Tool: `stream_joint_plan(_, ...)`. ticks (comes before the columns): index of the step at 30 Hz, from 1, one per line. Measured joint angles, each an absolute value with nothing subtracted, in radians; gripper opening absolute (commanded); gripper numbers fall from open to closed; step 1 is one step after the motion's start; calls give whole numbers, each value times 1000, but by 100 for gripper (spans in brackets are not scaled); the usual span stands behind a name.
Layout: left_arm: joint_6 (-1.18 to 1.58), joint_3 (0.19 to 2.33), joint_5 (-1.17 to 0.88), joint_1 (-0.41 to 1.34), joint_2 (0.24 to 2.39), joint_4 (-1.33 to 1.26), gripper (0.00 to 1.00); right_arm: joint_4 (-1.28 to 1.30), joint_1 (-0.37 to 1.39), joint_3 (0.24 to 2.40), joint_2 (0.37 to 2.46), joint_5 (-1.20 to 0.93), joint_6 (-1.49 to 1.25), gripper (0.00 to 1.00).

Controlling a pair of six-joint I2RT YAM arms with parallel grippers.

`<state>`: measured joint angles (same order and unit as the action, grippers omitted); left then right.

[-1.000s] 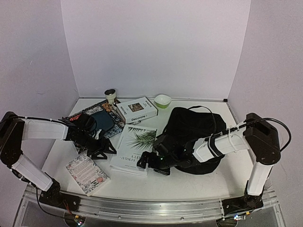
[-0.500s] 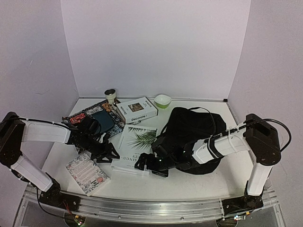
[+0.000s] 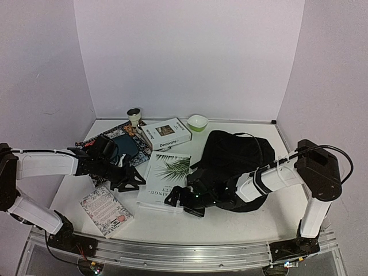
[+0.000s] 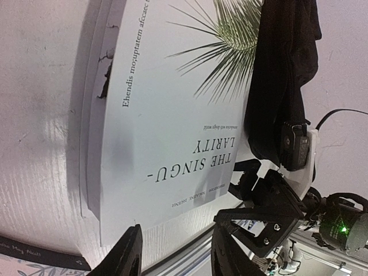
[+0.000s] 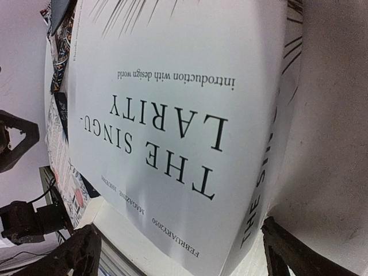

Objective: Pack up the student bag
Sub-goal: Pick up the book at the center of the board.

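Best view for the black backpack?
Top external: the student bag shows nearly whole, the right arm crossing its near edge. Left wrist catches only a strip of its fabric. Right wrist is filled by the magazine.

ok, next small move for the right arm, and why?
Probably ease the right end effector forward and close on the near corner of the magazine. Its jaws stand wide open with that corner between them, gripping nothing, and the bag lies right beside the magazine.
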<state>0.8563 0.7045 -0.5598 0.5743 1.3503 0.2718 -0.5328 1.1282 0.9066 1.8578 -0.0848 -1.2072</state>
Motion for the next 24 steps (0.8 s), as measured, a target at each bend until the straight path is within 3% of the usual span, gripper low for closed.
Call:
stream_joint_plan(14,827,635,-472,574,1395,303,45,-553,1128,894,1853,-82,-1220,98)
stream_joint_plan(24,847,574,-566,575,1417,231,33,-553,1128,894,1853,-82,-1219,98)
